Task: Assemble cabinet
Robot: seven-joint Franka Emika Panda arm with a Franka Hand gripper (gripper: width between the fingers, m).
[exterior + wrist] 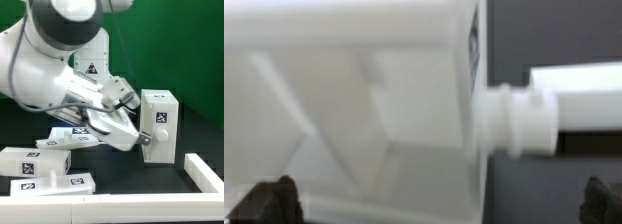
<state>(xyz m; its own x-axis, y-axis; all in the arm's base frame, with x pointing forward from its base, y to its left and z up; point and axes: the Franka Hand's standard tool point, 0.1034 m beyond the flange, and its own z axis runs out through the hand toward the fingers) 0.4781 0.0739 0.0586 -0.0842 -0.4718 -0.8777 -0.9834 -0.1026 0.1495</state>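
Observation:
The cabinet's white boxy body (160, 120) stands upright at the exterior view's right, with a marker tag on its front. My gripper (141, 140) is low at the side of the body that faces the exterior view's left, close against it. In the wrist view the white ribbed body (358, 110) fills most of the frame. A white round peg-like piece (553, 105) lies at its edge. My gripper (438, 205) has its dark fingertips (269, 198) far apart at both sides, open, and holds nothing.
Loose white cabinet parts with tags lie at the exterior view's left: a slab (75, 135), a block (28, 160) and a flat slab (55, 185). A white L-shaped rail (205, 172) runs along the right and the front of the dark table.

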